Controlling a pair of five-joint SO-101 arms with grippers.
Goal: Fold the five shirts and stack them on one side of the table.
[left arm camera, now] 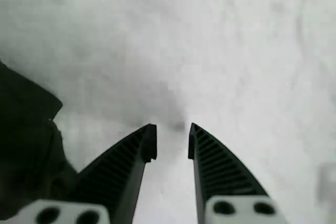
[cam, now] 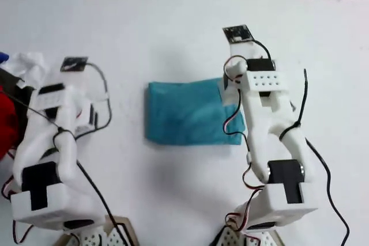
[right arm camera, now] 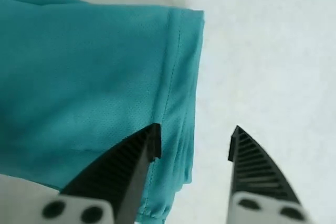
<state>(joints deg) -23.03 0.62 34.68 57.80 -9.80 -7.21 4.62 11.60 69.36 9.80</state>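
The folded teal shirt lay centred on the worktop. Jaws of the right arm stood released astride its right edge, poised to pinch. Jaws of the left arm, parted and empty, hung over something white, perhaps cloth.

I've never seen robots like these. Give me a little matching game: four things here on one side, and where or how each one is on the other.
1 teal shirt
2 red cloth
3 left gripper
4 right gripper

A open over a white surface
B folded, mid-table
C open at the teal shirt's hemmed edge
D beside the left arm

Pairs: 1-B, 2-D, 3-A, 4-C.
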